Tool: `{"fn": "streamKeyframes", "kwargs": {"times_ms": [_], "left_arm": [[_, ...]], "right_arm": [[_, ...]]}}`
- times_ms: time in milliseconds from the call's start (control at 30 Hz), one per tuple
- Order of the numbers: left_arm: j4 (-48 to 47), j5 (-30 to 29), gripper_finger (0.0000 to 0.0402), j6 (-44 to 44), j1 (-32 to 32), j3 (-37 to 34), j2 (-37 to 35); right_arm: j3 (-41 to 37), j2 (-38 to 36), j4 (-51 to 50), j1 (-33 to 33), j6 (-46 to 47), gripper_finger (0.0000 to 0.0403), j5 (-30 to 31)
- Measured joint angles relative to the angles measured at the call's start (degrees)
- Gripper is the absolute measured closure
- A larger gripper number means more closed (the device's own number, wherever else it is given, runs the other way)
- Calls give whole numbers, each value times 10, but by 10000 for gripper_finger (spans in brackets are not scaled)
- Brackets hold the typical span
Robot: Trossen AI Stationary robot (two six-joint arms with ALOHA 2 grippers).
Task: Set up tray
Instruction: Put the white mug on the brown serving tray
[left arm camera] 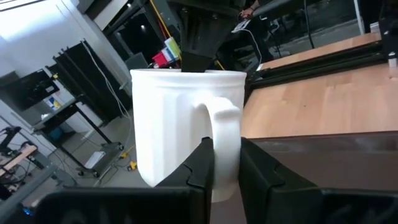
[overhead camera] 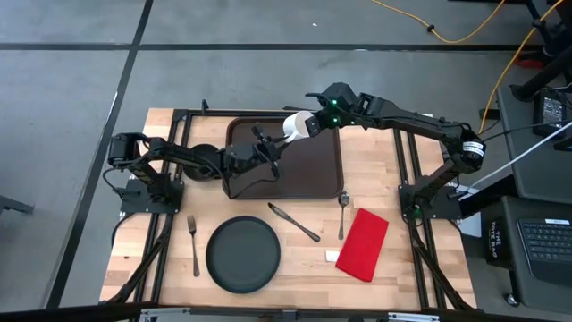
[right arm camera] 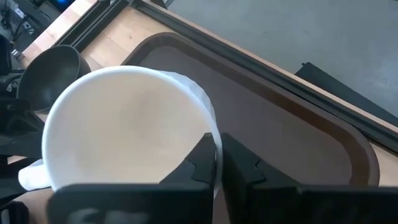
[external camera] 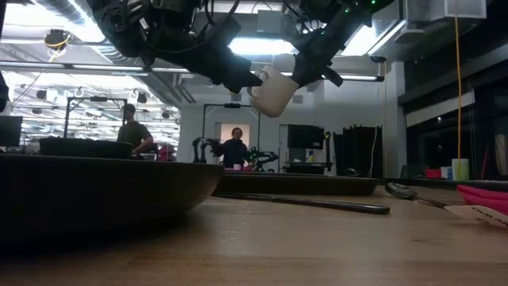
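A white mug (overhead camera: 297,125) hangs in the air above the dark brown tray (overhead camera: 308,170), which lies at the middle of the table's far side. My right gripper (right arm camera: 217,146) comes from the far right and is shut on the mug's rim. My left gripper (left arm camera: 227,149) reaches in level from the table's left and is shut on the mug's handle. In the low view the mug (external camera: 274,91) shows between both grippers, well above the table. My left gripper pinches the mug's handle (left arm camera: 225,124) between its two fingers, on the loop's outer part. The fingers come level from the table's left. The mug is clear of the tray, its mouth tipped toward my right gripper. My right gripper holds the mug's rim (right arm camera: 211,134) with one finger inside the mug and one outside. The fingers slant down from the far right. The mug hangs below them, clear of the tray.
A round black plate (overhead camera: 243,254) lies near the front edge, with a fork (overhead camera: 193,244) to its left. A knife (overhead camera: 293,222), a spoon (overhead camera: 342,215) and a red napkin (overhead camera: 364,243) lie to its right. A dark bowl (right arm camera: 53,71) sits left of the tray. People stand in the room beyond.
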Motion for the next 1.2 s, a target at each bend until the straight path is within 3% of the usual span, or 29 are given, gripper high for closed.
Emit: {"fn": "streamKeyframes", "kwargs": {"times_ms": [267,533,733,900,1200], "left_arm": [[-9,-12,363,6,1,0,0],[-17,-26,369,16,-6,0,0],[-17,-24,396,22,-18,0,0],[-17,-24,389,26,-28,0,0],[-101,83,393,8,-43,0,-30]], "right_arm": [[0,0,-1,1,-25,331,-8],[1,0,8,-4,-55,326,-8],[20,0,8,-10,-68,325,-7],[40,-1,5,-10,-93,325,-7],[45,-8,-27,-9,-130,325,-5]]}}
